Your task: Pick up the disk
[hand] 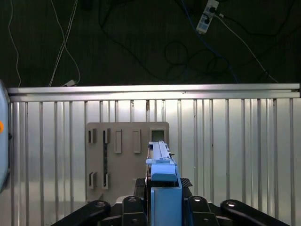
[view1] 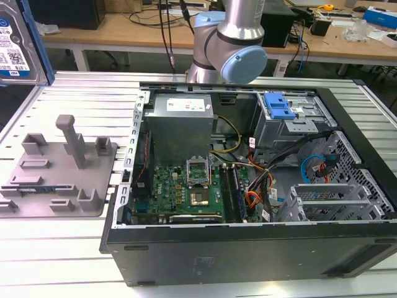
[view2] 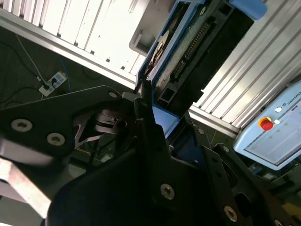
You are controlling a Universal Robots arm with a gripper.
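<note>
The pincer [hand: 162, 207] holds the disk [hand: 162, 181] by its edge, high above the grey fixture [hand: 124, 150]; a loose grip could drop it

Even overhead light falls on the worktop [view1: 74, 248], glaring white in the second wrist view. The floor [hand: 141, 42] beyond the worktop lies dim. The gripper [view2: 155, 141] looms dark and blurred.
</note>
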